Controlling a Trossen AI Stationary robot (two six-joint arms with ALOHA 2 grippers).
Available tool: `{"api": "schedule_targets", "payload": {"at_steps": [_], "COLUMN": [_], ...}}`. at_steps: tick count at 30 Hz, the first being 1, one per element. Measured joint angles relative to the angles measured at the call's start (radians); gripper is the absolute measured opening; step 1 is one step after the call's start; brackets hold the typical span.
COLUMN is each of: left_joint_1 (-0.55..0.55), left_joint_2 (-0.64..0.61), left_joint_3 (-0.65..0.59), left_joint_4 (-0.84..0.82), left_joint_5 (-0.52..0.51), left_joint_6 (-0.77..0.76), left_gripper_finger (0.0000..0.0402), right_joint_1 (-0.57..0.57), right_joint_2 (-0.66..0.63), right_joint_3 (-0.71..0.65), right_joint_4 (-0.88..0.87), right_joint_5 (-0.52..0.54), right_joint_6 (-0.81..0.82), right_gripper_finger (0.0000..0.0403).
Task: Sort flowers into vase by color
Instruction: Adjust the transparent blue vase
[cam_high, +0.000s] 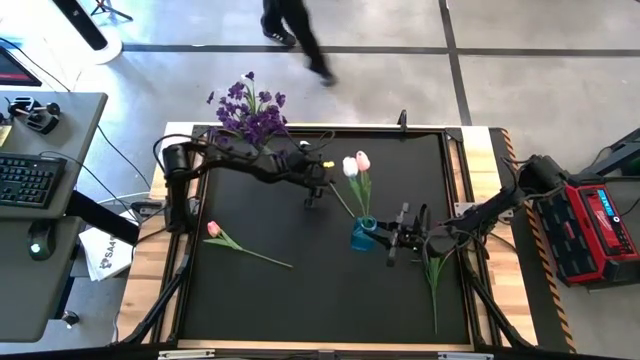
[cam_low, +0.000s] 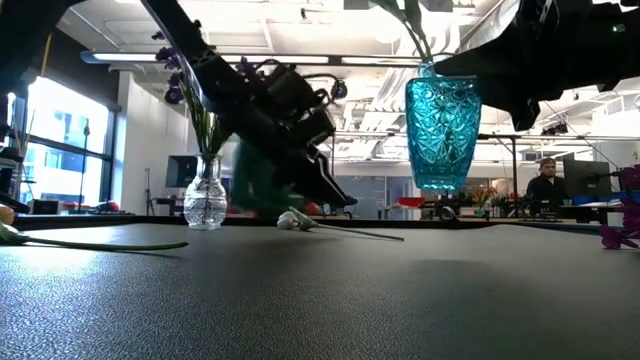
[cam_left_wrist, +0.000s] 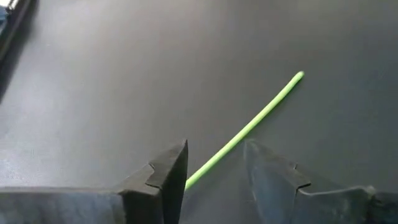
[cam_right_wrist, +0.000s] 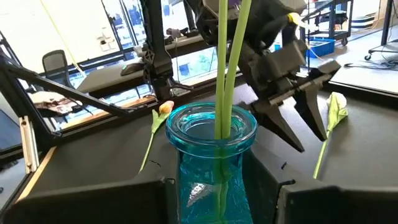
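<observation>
A blue glass vase (cam_high: 363, 236) holds two tulips, one white (cam_high: 350, 167) and one pink (cam_high: 362, 159). My right gripper (cam_high: 385, 237) is shut on this vase, which hangs above the table in the low view (cam_low: 441, 130). My left gripper (cam_high: 315, 197) is open, low over the table's middle. Its fingers stand on either side of the green stem (cam_left_wrist: 249, 127) of a white-budded tulip (cam_low: 292, 220) that lies flat; I cannot tell whether they touch it. Another pink tulip (cam_high: 213, 229) lies flat toward the left. A clear vase (cam_low: 205, 197) at the far edge holds purple sprays (cam_high: 250, 112). My right gripper holds the blue vase by its body below the rim (cam_right_wrist: 186, 186), pinched between the two fingers (cam_right_wrist: 149, 199), which come level from the table's right side. The vase stands upright and is lifted clear of the table, with both tulip stems (cam_right_wrist: 225, 74) rising from its mouth.
A green-stemmed flower (cam_high: 435, 283) lies near the right arm toward the near edge, and purple blossom (cam_low: 622, 232) shows at the low view's right edge. Bare black mat (cam_high: 330, 300) fills the near middle. A person walks beyond the far edge (cam_high: 295, 30).
</observation>
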Motion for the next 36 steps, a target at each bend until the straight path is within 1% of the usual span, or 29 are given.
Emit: {"api": "schedule_targets", "payload": {"at_steps": [5, 9, 14, 17, 18, 27, 36], "left_joint_1": [0.004, 0.002, -0.019, -0.042, -0.050, -0.122, -0.150], "left_joint_2": [0.063, 0.088, 0.082, 0.079, 0.079, 0.079, 0.079], "left_joint_3": [0.029, 0.038, 0.036, 0.036, 0.037, 0.036, 0.036], "left_joint_4": [-0.002, -0.003, -0.030, -0.027, -0.029, -0.022, -0.029], "left_joint_5": [-0.004, -0.006, -0.006, -0.006, -0.006, -0.006, -0.006], "left_joint_6": [0.022, 0.032, 0.033, 0.056, 0.063, 0.063, 0.061], "left_gripper_finger": [0.0122, 0.0095, 0.0048, 0.0013, 0.0006, 0.0000, 0.0000], "right_joint_1": [0.000, 0.000, 0.000, 0.000, 0.000, 0.000, 0.000], "right_joint_2": [0.000, 0.000, 0.000, 0.000, 0.000, 0.000, 0.000], "right_joint_3": [0.000, 0.000, 0.000, 0.000, 0.000, 0.000, 0.000], "right_joint_4": [0.005, 0.006, 0.006, 0.006, 0.006, 0.014, 0.020], "right_joint_5": [0.000, 0.000, 0.000, 0.000, 0.001, 0.000, -0.002], "right_joint_6": [0.001, 0.002, 0.016, 0.021, 0.026, 0.044, 0.044], "right_gripper_finger": [0.0085, 0.0085, 0.0085, 0.0085, 0.0085, 0.0086, 0.0086]}}
